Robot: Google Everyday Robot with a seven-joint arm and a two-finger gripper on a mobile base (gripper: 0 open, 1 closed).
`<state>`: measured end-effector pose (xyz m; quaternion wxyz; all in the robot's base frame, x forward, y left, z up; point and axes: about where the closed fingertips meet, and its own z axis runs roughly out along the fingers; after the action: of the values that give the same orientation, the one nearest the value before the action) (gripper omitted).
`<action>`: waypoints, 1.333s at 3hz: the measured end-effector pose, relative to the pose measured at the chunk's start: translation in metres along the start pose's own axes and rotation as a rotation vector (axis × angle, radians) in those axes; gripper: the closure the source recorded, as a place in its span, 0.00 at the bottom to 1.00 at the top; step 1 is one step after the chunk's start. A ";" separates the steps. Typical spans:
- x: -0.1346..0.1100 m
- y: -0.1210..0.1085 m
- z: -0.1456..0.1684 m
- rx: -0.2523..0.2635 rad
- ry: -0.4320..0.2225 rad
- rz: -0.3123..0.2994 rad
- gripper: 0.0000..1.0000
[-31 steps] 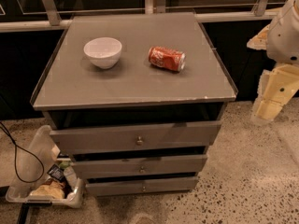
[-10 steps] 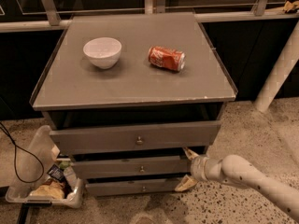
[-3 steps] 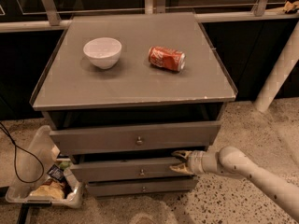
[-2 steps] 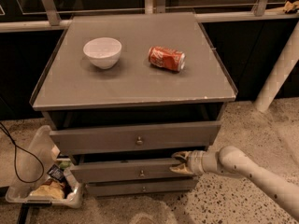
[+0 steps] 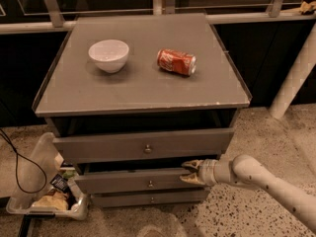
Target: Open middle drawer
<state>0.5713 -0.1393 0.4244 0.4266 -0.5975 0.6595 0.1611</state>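
Gripper (image 5: 187, 172) at upper right edge of middle drawer (image 5: 123, 180), fingers apart. Rigid front, judged light-running; small central knob (image 5: 150, 184) likely slippery, edge hold preferable

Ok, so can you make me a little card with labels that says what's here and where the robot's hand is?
furniture: grey cabinet with three drawers
on top: white bowl on the left, red can lying on its side to the right of it
middle drawer: flat grey front, small round knob at centre
gripper: at the right end of the middle drawer's front, to the right of the knob
floor: clear bin of rubbish left of the cabinet
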 end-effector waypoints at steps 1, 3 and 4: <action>0.001 0.014 -0.005 0.003 -0.003 0.017 1.00; 0.001 0.014 -0.005 0.003 -0.003 0.017 0.58; 0.004 0.029 -0.005 -0.032 -0.041 0.019 0.35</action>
<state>0.5433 -0.1388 0.4156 0.4289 -0.5945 0.6536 0.1878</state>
